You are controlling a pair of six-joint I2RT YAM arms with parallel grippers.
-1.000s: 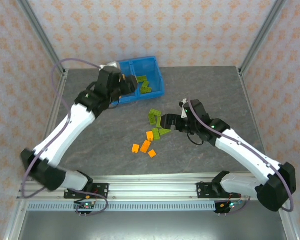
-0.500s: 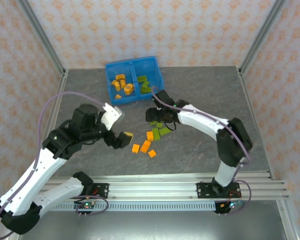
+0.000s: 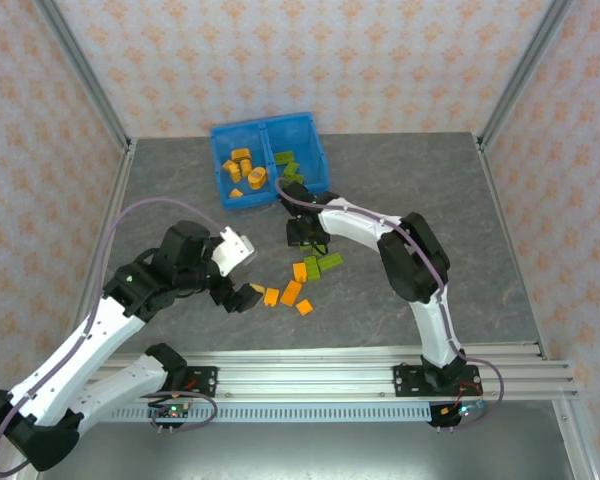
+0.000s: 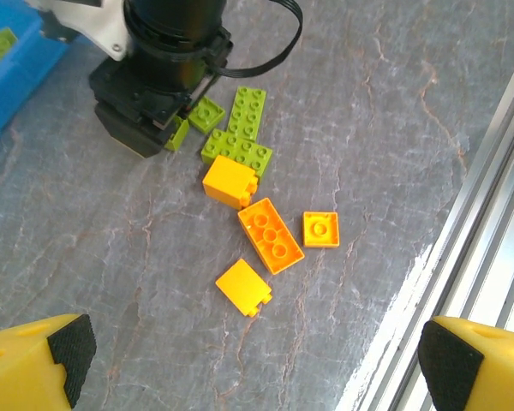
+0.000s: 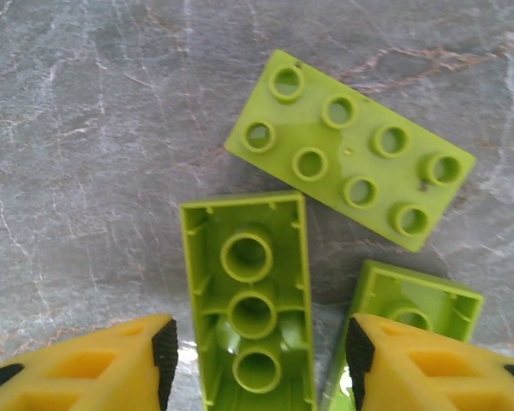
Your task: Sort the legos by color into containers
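Loose legos lie mid-table: orange ones with green ones just behind them. My left gripper is wide open with nothing between its fingers, hovering just left of the orange bricks. My right gripper is open and low over the green pile, its fingertips on either side of an upside-down green brick. A green studded plate lies just beyond it. The blue bin holds orange bricks on the left and green bricks on the right.
Another upside-down green brick touches the right finger's side. The aluminium rail runs along the near table edge, close to the orange bricks. Frame posts stand at the back corners. Bare grey tabletop spreads to the right.
My left arm has swung from the bin down to the orange bricks near the front. My right arm has reached left and in over the green pile.
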